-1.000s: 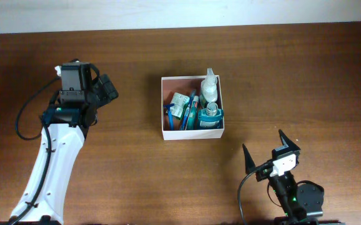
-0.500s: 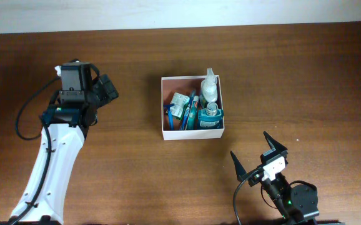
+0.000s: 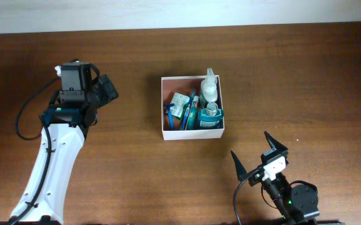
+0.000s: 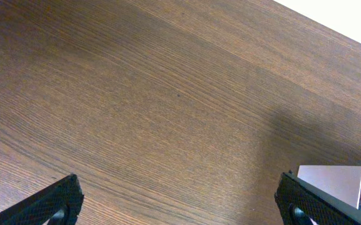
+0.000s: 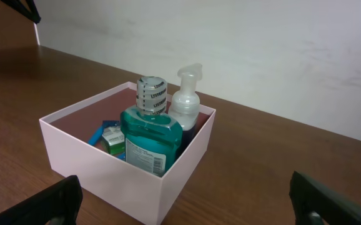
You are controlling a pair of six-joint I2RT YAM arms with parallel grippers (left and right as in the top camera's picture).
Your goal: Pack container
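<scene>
At mid-desk, the container [image 3: 192, 133] sat filled, with both arms standing off from it.

Square, so with no long axis to line up on, it lay ahead and slightly left of the right end effector [image 3: 249, 142], which looked the nearer; the left end effector [image 3: 110, 89] was farther away, at its other side. Both end effectors gaped wide and held nothing. A teal mouthwash bottle [image 5: 150, 137] and a white pump bottle [image 5: 185, 103] stood upright along one wall. The desk [image 3: 293, 75] was dark grained wood, bare around the box, with a pale wall behind.
</scene>
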